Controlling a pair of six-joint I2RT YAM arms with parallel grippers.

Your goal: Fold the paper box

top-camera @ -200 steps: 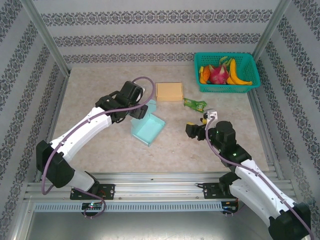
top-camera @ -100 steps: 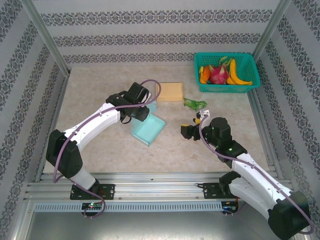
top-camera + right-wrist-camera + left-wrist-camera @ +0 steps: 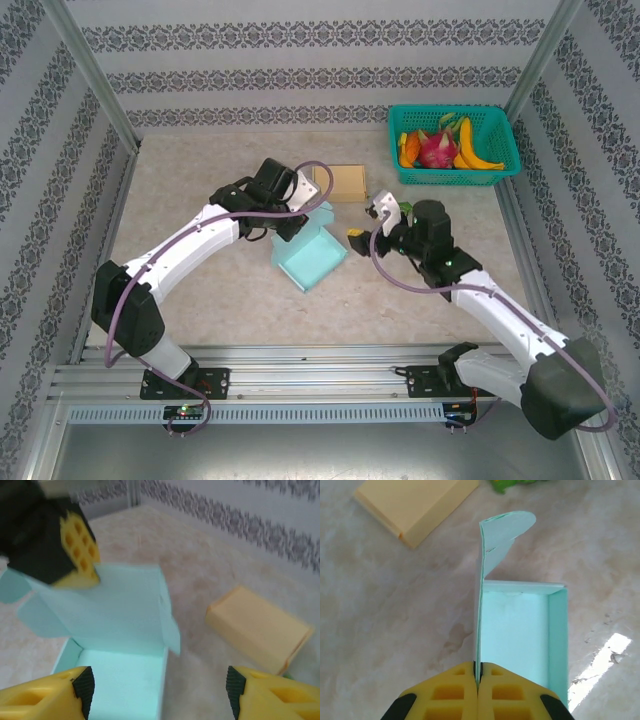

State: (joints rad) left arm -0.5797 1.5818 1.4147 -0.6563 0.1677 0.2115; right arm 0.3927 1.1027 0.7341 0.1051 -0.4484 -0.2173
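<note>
The mint paper box (image 3: pixel 312 258) lies open on the table, its lid flap (image 3: pixel 492 545) standing upright. My left gripper (image 3: pixel 478 677) is shut on the upper edge of that flap, the yellow pads pressed on the thin card; from above, this left gripper (image 3: pixel 300 218) sits at the box's far left side. My right gripper (image 3: pixel 159 685) is open and wide, hovering just off the box's right side, with the box's right wall (image 3: pixel 162 680) and bare table between its fingers (image 3: pixel 82 685). In the top view the right gripper (image 3: pixel 362 228) is close to the box's right corner.
A folded yellow box (image 3: pixel 340 182) lies just behind the mint one, also visible as the yellow box (image 3: pixel 260 627). A green basket (image 3: pixel 450 110) of fruit stands at the back right. A small green object (image 3: pixel 402 210) lies behind the right wrist. Patterned walls enclose the table.
My left gripper has shut on the lid flap and the box has shifted right and turned. The right arm has swung left and forward up to the box.
</note>
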